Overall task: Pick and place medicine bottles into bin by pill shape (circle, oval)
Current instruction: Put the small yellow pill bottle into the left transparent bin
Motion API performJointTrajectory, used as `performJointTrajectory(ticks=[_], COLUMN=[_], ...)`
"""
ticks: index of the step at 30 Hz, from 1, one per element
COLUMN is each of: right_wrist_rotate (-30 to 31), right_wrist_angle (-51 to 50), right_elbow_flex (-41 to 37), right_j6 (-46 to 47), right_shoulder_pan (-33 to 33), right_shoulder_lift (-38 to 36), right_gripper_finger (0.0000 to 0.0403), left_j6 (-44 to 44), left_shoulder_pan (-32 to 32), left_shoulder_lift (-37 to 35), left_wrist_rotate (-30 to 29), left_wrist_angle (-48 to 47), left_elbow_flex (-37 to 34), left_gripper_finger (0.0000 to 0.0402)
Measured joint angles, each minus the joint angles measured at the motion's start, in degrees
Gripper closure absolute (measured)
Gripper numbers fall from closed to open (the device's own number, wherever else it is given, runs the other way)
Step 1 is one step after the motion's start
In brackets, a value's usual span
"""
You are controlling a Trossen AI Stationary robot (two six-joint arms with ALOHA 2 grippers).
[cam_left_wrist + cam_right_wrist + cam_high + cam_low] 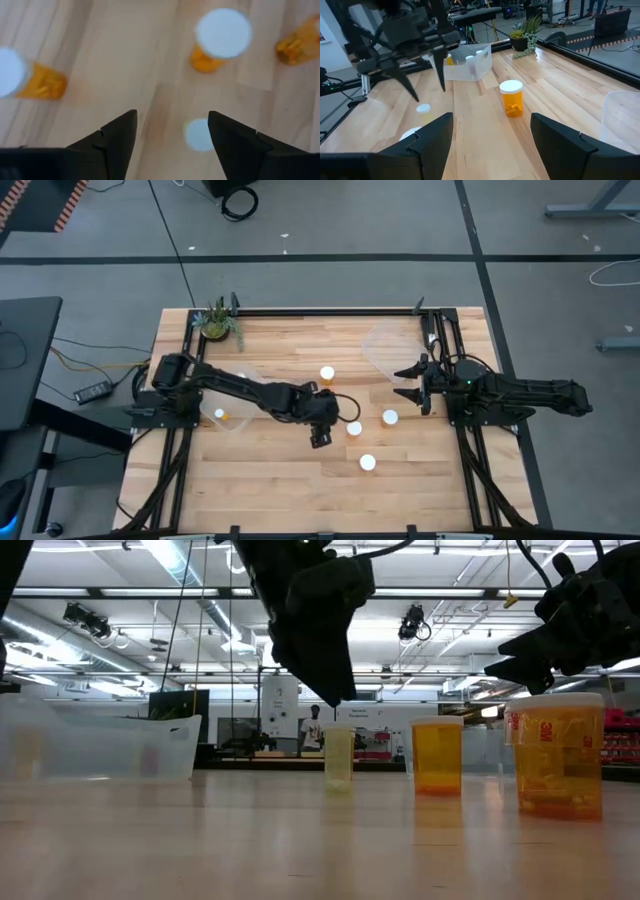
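Medicine bottles [367, 463] upright on table [280, 490]; left wrist view shows left fingers [120, 135] wide, empty.

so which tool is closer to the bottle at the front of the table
Left. The left tool hovers just beside that bottle, toward the table's middle. The right tool waits farther back near the right edge.

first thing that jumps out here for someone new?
The left gripper hangs open mid-table, right over a small white-capped bottle seen between its fingers. More amber medicine bottles stand scattered around it, and a clear bin on the table's left already holds some. The right gripper waits open at the right side.
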Motion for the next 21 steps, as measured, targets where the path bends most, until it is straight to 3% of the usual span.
performJointTrajectory(ticks=[7,21], right_wrist_rotate=[0.0,0.0], right_wrist_angle=[0.0,-0.2], right_elbow_flex=[0.0,0.0], right_j6=[0.0,0.0], right_shoulder_pan=[0.0,0.0], right_shoulder_lift=[0.0,0.3], right_gripper_finger=[0.0131,0.0131], left_j6=[2.0,5.3], left_shoulder_pan=[-1.5,-2.5], left_shoulder_lift=[1.9,5.8], left_wrist_rotate=[0.1,0.9], left_wrist_angle=[0.3,2.0], left_elbow_flex=[1.5,1.4], left_gripper_finger=[0.0121,0.0127])
